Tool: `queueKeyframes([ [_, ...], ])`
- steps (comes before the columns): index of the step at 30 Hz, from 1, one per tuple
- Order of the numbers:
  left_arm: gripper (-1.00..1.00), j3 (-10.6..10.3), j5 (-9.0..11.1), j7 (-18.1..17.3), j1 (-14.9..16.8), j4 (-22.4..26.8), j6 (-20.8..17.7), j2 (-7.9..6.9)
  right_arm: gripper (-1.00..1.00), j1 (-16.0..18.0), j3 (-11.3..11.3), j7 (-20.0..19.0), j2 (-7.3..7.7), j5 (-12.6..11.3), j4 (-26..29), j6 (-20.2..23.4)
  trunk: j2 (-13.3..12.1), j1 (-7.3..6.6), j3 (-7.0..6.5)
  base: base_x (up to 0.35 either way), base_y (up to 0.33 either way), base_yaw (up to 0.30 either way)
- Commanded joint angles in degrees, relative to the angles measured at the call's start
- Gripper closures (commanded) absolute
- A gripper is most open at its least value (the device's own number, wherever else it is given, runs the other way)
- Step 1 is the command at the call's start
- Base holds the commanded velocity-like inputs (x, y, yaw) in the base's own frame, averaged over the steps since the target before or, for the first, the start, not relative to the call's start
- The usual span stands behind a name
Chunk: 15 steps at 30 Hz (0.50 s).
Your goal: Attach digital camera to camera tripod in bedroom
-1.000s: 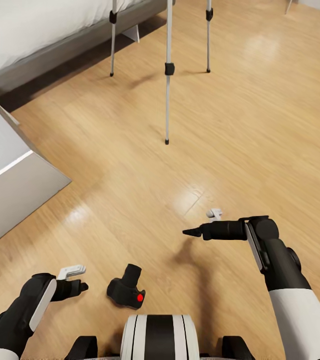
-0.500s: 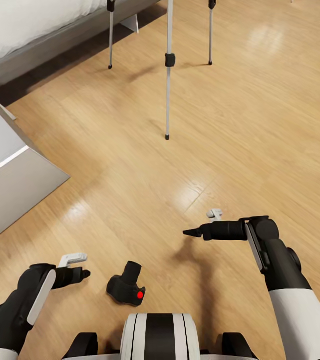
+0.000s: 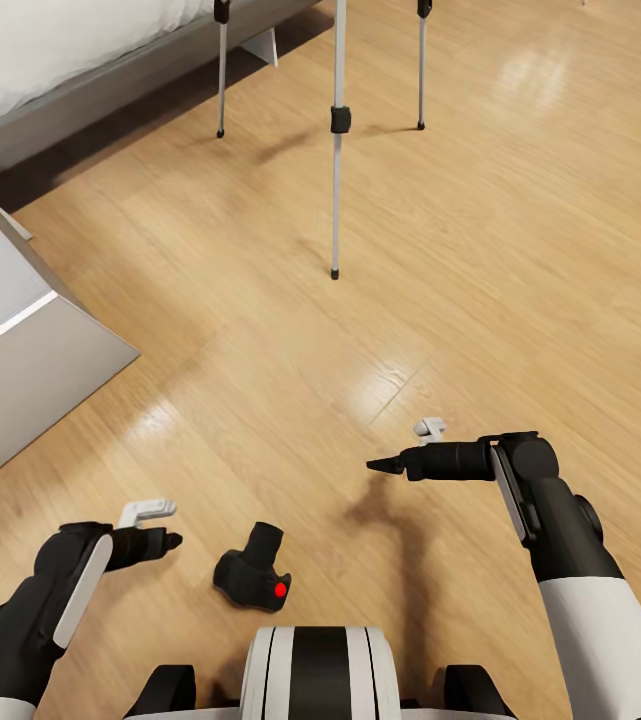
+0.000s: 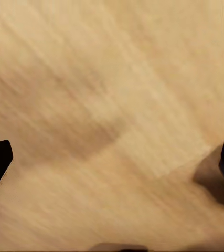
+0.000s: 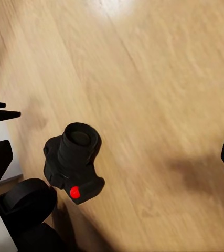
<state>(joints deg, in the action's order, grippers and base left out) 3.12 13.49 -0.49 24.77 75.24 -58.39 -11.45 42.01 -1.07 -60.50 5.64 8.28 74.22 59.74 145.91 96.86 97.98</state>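
Wood floor [image 3: 480, 250], digital camera [image 3: 253, 578] unmoved, left hand [image 3: 150, 528] slightly farther forward, both hands wide.

Light honey-coloured wood plank floor [image 3: 480, 250] below me, glossy, bright glare patches. Small black DSLR-style camera with red dot [image 3: 252, 577] lying on planks just ahead of my base, lens tilted up. Tall silver-legged tripod with black joints [image 3: 337, 140] standing on floor ahead, three feet planted. Low grey bed frame [image 3: 130, 85] on floor at far left. White slanted panel [image 3: 20, 370] meeting floor at left.

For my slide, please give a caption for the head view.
Camera lies on wooden floor between both open grippers, tripod standing ahead.
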Motion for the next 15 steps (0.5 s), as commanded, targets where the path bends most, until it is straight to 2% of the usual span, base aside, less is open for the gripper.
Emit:
queueKeyframes([
  [1,-1.0,0.01,-0.03,-0.01,0.02,0.19,-0.09,-0.01,-1.0,0.03,-0.08,-0.59,-0.02,0.6,0.04,0.26,0.01,-0.01,0.03,0.0,0.0,0.0],
  [9,-1.0,-0.19,-2.78,2.74,0.02,0.99,0.91,0.18,-1.0,0.01,-0.03,-0.58,-0.03,0.61,0.04,0.26,0.01,-0.01,0.03,0.0,0.0,0.0],
  [13,-1.0,-2.63,-5.64,6.7,0.02,1.03,1.3,0.27,-1.0,0.0,-0.04,-0.55,-0.02,0.63,0.03,0.26,0.01,-0.01,0.03,0.0,0.0,0.0],
  [15,-1.0,-5.24,-7.12,8.15,0.02,1.0,1.46,0.08,-1.0,0.0,-0.06,-0.56,-0.02,0.63,0.01,0.26,0.01,-0.01,0.03,0.0,0.0,0.0],
])
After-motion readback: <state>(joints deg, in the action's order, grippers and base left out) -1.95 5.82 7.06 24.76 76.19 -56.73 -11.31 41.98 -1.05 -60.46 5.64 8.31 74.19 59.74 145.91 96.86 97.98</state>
